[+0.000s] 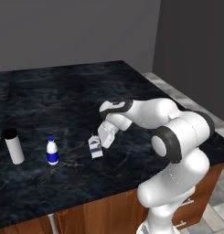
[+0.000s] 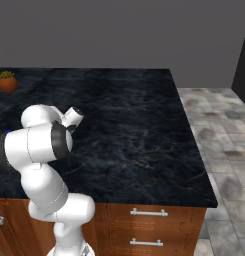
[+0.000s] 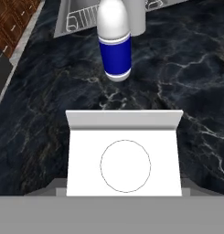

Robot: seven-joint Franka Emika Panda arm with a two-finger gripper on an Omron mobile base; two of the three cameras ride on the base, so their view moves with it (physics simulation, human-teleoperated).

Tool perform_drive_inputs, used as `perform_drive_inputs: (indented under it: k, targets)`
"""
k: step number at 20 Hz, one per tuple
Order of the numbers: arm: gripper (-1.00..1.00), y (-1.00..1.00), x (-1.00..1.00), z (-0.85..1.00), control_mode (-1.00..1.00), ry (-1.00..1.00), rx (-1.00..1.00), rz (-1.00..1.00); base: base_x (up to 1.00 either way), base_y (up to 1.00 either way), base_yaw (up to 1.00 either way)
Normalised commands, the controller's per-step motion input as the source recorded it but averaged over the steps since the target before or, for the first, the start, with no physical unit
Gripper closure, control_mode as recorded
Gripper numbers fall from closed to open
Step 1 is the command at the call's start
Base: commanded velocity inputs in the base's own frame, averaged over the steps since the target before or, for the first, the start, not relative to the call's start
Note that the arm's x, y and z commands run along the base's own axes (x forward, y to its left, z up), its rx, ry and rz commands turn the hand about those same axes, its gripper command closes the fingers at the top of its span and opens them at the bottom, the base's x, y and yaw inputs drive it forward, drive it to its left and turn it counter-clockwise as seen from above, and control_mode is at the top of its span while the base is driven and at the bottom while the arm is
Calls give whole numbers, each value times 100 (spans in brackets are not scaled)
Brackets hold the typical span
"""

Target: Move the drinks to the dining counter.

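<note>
Pincer (image 1: 102, 145) hung just beside the upright carton (image 1: 95, 146) on the dining counter (image 1: 63, 91); its fingertips were hidden, so its grip could not be told. Leftward stood the black-capped cylinder (image 1: 13, 146) and the bottle (image 1: 52, 151), both upright.

Small plant in orange-brown pot (image 2: 7, 81) at far left edge of table in right base view. Grey tiled floor (image 2: 219, 125) runs along table's right side. Brown wooden cabinet front w/ drawers, two pale bar handles (image 2: 149, 212) under near edge. Grey wall (image 1: 77, 32) behind. Metal sink w/ wire rack (image 3: 81, 18) in hand view.
</note>
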Motion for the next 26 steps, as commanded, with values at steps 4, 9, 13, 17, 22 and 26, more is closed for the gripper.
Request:
perform_drive_inputs:
  k: [4, 9, 13, 17, 22, 26]
  targets:
    - [100, 15, 0, -36, -100, 0, 4, 13, 0, 0, 0]
    - [100, 8, 11, -24, -100, -6, 0, 9, 0, 0, 0]
    - [100, 0, 16, -21, -100, -12, -1, 0, 0, 0, 0]
    - [100, 0, 14, -36, -100, -10, -1, 0, 0, 0, 0]
    - [100, 0, 5, -31, -100, -6, 0, 0, 0, 0, 0]
    - [100, 0, 0, 0, -100, 0, 0, 1, 0, 0, 0]
